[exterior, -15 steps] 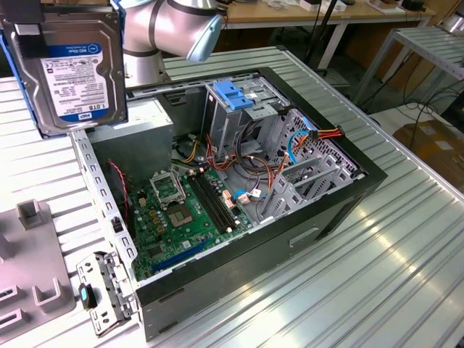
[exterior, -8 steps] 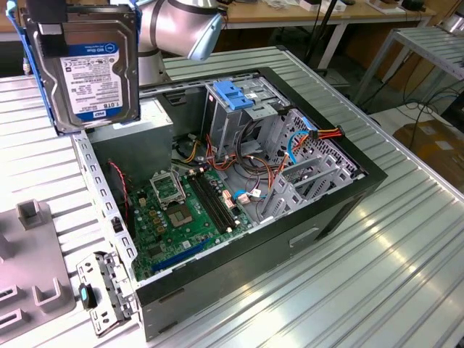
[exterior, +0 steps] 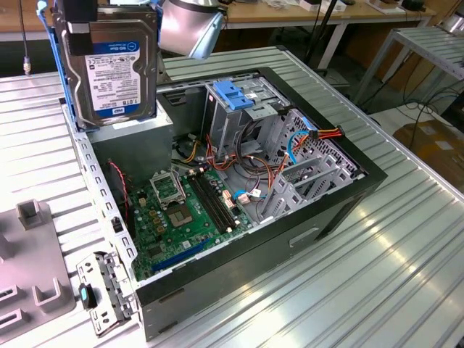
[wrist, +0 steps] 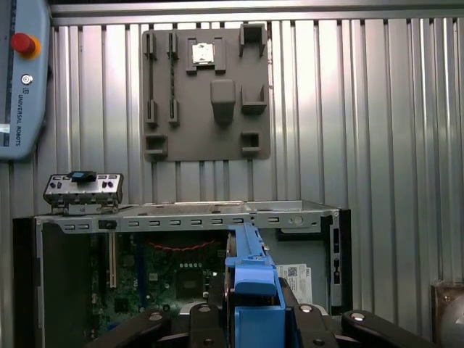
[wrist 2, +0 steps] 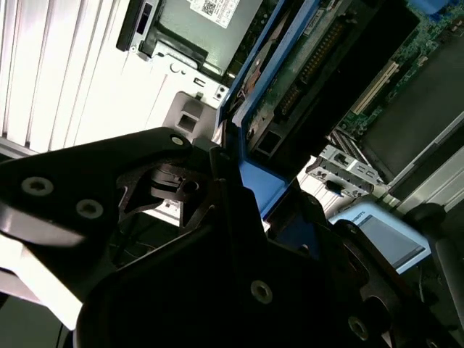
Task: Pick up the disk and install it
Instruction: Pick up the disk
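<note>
While I watched the exterior view, the disk (exterior: 116,69) hung at upper left above the computer case (exterior: 304,250), long axis near vertical and label facing the camera. The gripper (exterior: 78,13) had its jaws clamped on the disk's upper end.

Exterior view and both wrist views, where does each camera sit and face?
Exterior view: off the arm, looking down into the open black computer case; gripper holding silver-grey metal disk with blue rails.
First wrist view: on the wrist, facing case and ribbed metal table past the gripper.
Second wrist view: on the wrist, close along gripper and disk.
All share the disk.
</note>
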`<state>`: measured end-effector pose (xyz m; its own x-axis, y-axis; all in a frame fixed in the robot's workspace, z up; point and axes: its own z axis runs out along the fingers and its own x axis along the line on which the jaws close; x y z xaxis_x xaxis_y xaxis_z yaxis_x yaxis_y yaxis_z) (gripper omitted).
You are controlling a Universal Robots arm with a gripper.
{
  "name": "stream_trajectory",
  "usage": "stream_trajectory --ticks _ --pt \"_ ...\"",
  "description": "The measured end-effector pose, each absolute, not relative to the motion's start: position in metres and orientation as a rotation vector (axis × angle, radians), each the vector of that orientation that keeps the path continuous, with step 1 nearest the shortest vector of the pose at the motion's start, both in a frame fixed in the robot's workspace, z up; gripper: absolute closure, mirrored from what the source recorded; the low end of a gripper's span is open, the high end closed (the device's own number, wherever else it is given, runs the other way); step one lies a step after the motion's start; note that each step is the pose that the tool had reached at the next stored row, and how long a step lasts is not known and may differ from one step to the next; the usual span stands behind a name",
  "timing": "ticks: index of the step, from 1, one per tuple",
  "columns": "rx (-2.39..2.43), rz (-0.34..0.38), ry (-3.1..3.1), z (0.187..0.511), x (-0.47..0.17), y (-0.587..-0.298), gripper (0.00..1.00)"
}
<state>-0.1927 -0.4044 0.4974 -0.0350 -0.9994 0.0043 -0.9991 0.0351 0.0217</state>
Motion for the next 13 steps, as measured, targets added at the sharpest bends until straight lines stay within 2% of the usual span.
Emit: stream_trajectory --ticks 13 --pt "2.163 -0.020 -2.253 0.496 -0.176 -0.410 0.63"
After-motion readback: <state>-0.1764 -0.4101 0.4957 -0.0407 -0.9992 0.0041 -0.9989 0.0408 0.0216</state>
